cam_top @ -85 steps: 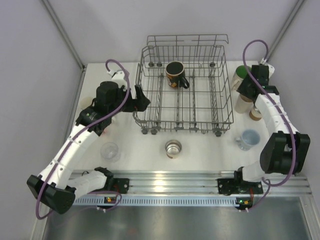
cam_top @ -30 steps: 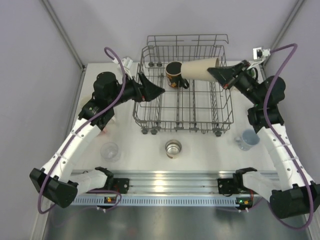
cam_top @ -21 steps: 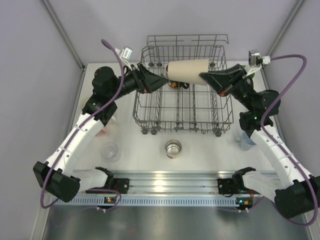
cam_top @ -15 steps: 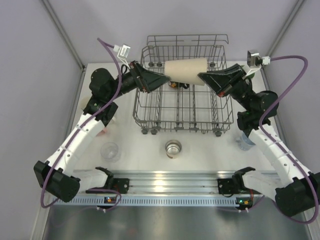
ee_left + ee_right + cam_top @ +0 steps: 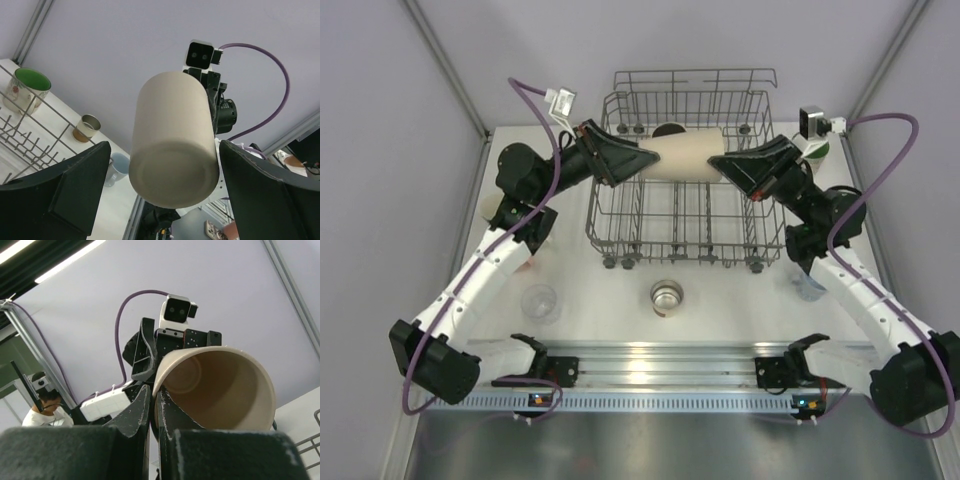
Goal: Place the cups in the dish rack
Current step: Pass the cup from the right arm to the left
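A cream cup (image 5: 682,160) hangs on its side above the dish rack (image 5: 596,226). My right gripper (image 5: 718,163) is shut on its rim, one finger inside and one outside, as the right wrist view shows (image 5: 155,400). My left gripper (image 5: 646,160) is open, its fingers (image 5: 60,190) standing either side of the cup's base (image 5: 172,150) with gaps showing. A black mug (image 5: 668,129) in the rack is mostly hidden behind the cream cup. A steel cup (image 5: 666,296) and a clear cup (image 5: 539,302) stand in front of the rack.
A pale mug (image 5: 810,285) stands right of the rack, partly under my right arm. A green-lined cup (image 5: 25,90) and a brown-banded cup (image 5: 86,127) stand at the far right. The rack's raised back wall (image 5: 695,82) stands behind the held cup.
My right gripper carried the cream cup left over the rack. My left gripper rose and came in from the left until its open fingers flanked the cup's base.
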Robot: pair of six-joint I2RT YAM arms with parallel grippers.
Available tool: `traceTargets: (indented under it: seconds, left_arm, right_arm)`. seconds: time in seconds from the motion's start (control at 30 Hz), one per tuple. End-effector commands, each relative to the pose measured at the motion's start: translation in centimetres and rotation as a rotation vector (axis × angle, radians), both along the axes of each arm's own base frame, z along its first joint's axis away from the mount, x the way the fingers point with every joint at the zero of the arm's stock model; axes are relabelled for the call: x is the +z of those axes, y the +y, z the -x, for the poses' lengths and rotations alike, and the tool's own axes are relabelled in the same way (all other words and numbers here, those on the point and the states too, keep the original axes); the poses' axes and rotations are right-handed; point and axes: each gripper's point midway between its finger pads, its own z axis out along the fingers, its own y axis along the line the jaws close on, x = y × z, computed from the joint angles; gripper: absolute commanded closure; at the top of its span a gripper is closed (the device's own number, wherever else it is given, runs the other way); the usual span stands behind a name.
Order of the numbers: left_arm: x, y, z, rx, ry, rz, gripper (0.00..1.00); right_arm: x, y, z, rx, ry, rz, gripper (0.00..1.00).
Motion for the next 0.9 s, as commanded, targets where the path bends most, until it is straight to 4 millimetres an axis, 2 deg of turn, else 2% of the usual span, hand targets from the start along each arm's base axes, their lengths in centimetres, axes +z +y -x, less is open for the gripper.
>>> traceTargets:
  seconds: [0.0,0.07,0.13,0.17,0.23,0.27,0.33,0.37,0.4,0.43,0.47,0.53,0.6,0.63,0.67,0.73,0.8,0.87]
  left_arm:
    - [1.1,0.2,0.5,-0.020,-0.008,0.066,0.05]
    - [0.8,0.1,0.7,-0.044,-0.013,0.101,0.13]
    - [0.6,-0.1,0.9,-0.076,0.015,0.105,0.24]
    - [0.4,-0.2,0.9,-0.082,0.019,0.102,0.33]
    - [0.0,-0.3,0.9,-0.088,0.032,0.099,0.40]
    - [-0.1,-0.3,0.9,-0.086,0.035,0.098,0.55]
    - [-0.2,-0.4,0.8,-0.088,0.042,0.098,0.72]
    - [-0.1,-0.4,0.8,-0.087,0.039,0.098,0.81]
    - [-0.2,-0.4,0.6,-0.085,0.037,0.095,1.00]
    - [-0.2,-0.5,0.5,-0.083,0.046,0.087,1.00]
    - [-0.2,-0.4,0.1,-0.070,0.050,0.077,1.00]
    - [-0.9,-0.6,-0.9,-0.027,0.070,0.006,1.00]
    - [-1.3,-0.4,-2.5,0.059,0.047,-0.065,1.00]
    - [-1.9,-0.3,-3.3,0.094,0.061,-0.097,1.00]
    - [-2.0,0.1,-4.1,0.147,0.098,-0.137,1.00]
    - [-2.7,0.4,-5.6,0.201,0.081,-0.198,1.00]
    - [-3.3,1.1,-6.7,0.258,0.101,-0.266,1.00]
    - [-4.3,1.4,-8.0,0.292,0.115,-0.309,1.00]
  right_arm:
    - [1.2,0.0,2.1,0.052,-0.085,-0.053,1.00]
    - [0.8,0.2,1.8,0.054,-0.079,-0.049,1.00]
    - [0.5,0.3,1.4,0.045,-0.077,-0.049,1.00]
    - [0.2,0.4,1.2,0.040,-0.069,-0.045,1.00]
    - [-0.5,0.6,0.4,0.022,-0.060,-0.032,1.00]
    - [-0.8,0.7,0.2,0.019,-0.054,-0.027,1.00]
    - [-1.6,0.9,-0.5,0.013,-0.039,-0.014,1.00]
    - [-2.0,1.0,-0.7,0.012,-0.033,-0.009,0.95]
    - [-2.4,1.1,-0.9,0.012,-0.029,0.000,0.92]
    - [-2.8,1.3,-1.0,0.013,-0.022,0.012,0.87]
    - [-3.3,1.4,-1.1,0.009,-0.014,0.024,0.77]
    - [-4.4,1.4,-1.8,-0.026,0.013,0.067,0.68]
    - [-5.6,1.3,-2.7,-0.082,0.024,0.120,0.52]
    - [-5.6,1.1,-2.6,-0.107,0.020,0.136,0.42]
    - [-7.5,1.1,-3.6,-0.132,0.095,0.188,0.27]
    - [-8.4,0.5,-4.3,-0.224,0.091,0.237,0.20]
    - [-10.7,0.0,-5.3,-0.281,0.165,0.313,0.12]
    - [-11.2,-1.1,-6.2,-0.386,0.165,0.360,0.06]
